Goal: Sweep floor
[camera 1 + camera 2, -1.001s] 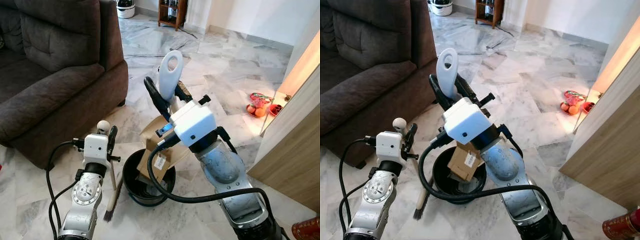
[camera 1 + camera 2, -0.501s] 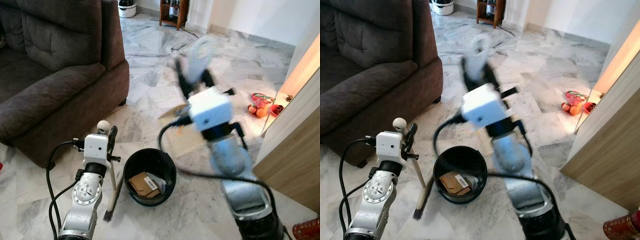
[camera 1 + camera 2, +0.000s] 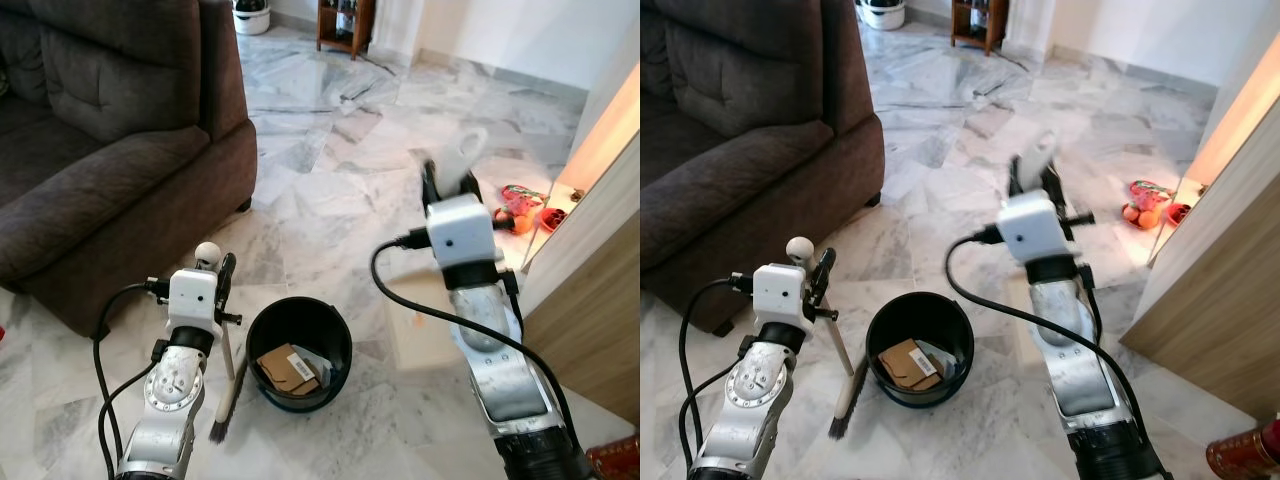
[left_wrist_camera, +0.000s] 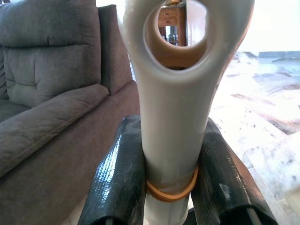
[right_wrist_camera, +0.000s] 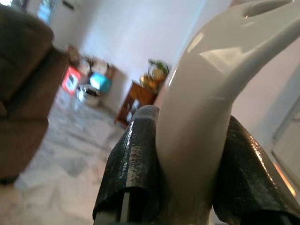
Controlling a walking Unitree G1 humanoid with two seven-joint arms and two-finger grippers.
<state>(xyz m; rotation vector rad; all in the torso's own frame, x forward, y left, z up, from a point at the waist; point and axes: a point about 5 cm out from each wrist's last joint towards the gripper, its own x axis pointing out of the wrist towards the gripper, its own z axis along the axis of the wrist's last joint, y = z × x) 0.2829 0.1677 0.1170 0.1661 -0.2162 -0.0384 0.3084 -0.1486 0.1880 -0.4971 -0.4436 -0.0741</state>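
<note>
While left gripper [image 3: 222,268] clamps the broom [image 3: 229,375] beside the bin [image 3: 300,352] | right gripper [image 3: 448,185] grips the dustpan [image 3: 425,320] handle, pan low right of bin | cardboard [image 3: 287,368] inside bin

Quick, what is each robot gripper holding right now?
Left gripper: closed on the broom handle.
Right gripper: closed on the dustpan handle.

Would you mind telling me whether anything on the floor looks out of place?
No: orange fruit sits on a red plate on the marble floor beside the wooden cabinet, set out beside a red bowl. The cardboard scrap sits inside the black bin.
</note>
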